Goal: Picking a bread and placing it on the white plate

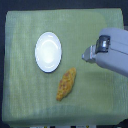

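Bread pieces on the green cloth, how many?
1. The elongated golden-brown bread lies on the green cloth, just below and toward the exterior view's right of the round white plate. The arm may hide a little cloth.

Table (20, 100) covered with a pale green cloth (30, 85), looks like woven fabric but blurry. On it: white plate (48, 51) toward the exterior view's left, bread (66, 83) just below-right of the plate, lying diagonally, apart from the plate rim.
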`<state>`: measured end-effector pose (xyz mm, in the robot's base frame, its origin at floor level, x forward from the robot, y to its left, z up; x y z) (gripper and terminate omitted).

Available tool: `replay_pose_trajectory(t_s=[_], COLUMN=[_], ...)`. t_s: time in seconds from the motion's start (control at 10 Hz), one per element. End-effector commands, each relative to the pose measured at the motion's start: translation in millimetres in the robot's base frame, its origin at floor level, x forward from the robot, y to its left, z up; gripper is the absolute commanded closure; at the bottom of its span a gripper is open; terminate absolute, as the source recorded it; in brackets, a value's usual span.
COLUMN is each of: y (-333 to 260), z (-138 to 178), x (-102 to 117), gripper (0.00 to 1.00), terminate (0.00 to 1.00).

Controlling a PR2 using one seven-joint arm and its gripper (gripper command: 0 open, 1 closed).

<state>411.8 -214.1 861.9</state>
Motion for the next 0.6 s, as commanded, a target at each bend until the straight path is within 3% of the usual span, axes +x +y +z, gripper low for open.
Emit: replay_pose_trajectory(t_s=[0.0, 0.5], y=[80, 122], z=[-32, -71], x=[-31, -40], gripper=[0.0, 0.0], terminate=[0.0, 0.0])
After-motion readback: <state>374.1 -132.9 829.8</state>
